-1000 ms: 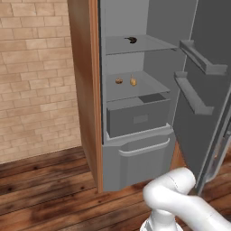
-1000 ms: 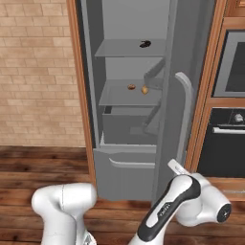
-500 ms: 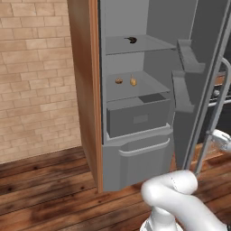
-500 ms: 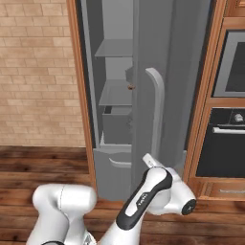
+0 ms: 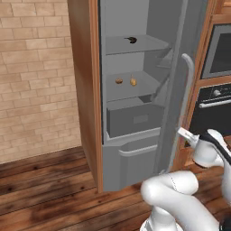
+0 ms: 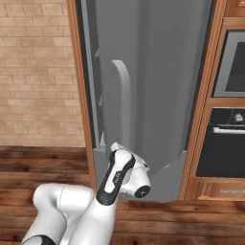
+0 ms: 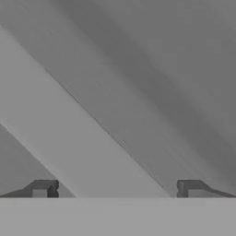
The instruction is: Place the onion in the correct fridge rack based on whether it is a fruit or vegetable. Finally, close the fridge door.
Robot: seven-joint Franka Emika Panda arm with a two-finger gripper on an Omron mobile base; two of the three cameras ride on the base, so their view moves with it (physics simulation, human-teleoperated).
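Onion point(image 5: 133, 81) is already sitting on the middle fridge rack point(image 5: 145, 86), just right of a rounder brown thing point(image 5: 118, 80), so only the closing is left. Gripper point(image 7: 115, 189) has its jaws spread wide, holding nothing, pressed up near the half-shut fridge door point(image 6: 158, 86) by its handle point(image 5: 186, 97), probably pushing it.

Tan brick wall point(image 5: 36, 76) on the left, dark wood plank floor point(image 5: 49, 185) below, warm wood cabinet frame point(image 5: 88, 90) around the grey appliance, built-in dark oven point(image 6: 228, 141) in wood cabinetry on the right, even flat lighting.
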